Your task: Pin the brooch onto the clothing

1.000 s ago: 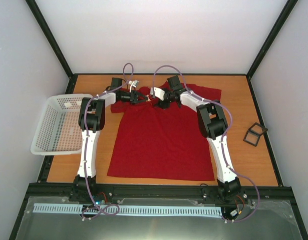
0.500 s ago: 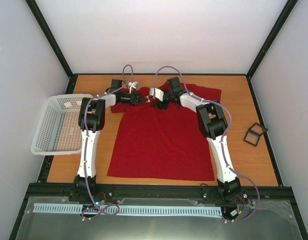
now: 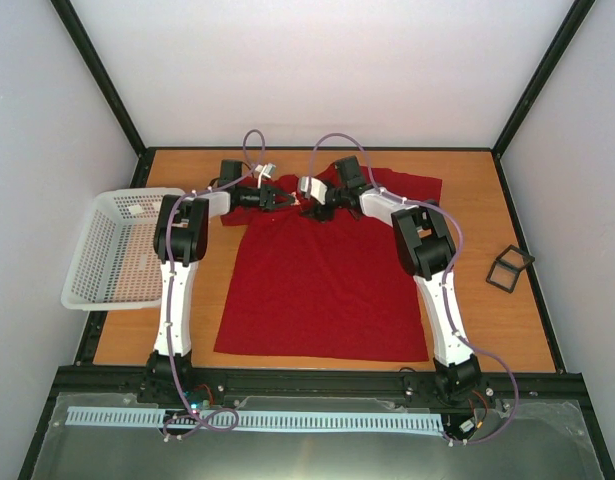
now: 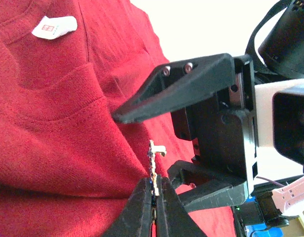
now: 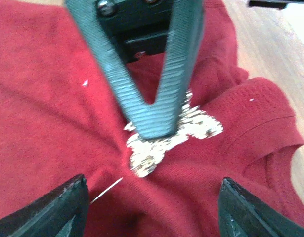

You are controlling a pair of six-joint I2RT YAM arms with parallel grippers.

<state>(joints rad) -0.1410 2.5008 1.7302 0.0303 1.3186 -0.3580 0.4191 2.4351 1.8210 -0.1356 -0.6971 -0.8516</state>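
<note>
The clothing, a red T-shirt point(image 3: 327, 285), lies flat on the table with its collar at the far side and a white label point(image 4: 54, 27) inside the neck. My left gripper point(image 4: 154, 186) is shut on the glittery pale-gold brooch point(image 5: 196, 126), held edge-on against a raised fold below the collar. A thin pin point(image 5: 106, 190) pokes out of the fabric beside the brooch. My right gripper point(image 5: 152, 210) is open, its fingers point(image 5: 53, 207) straddling the brooch and the fold without touching them. In the top view both grippers point(image 3: 279, 197) point(image 3: 317, 208) meet at the collar.
A white mesh basket point(image 3: 117, 245) stands at the table's left edge. A small black square frame point(image 3: 509, 268) lies on the wood point(image 3: 487, 320) at the right. Black enclosure posts and pale walls ring the table.
The right gripper has crept slightly toward the far-left, closer to the left gripper at the collar. The left gripper keeps its hold on the brooch in nearly the same spot.
</note>
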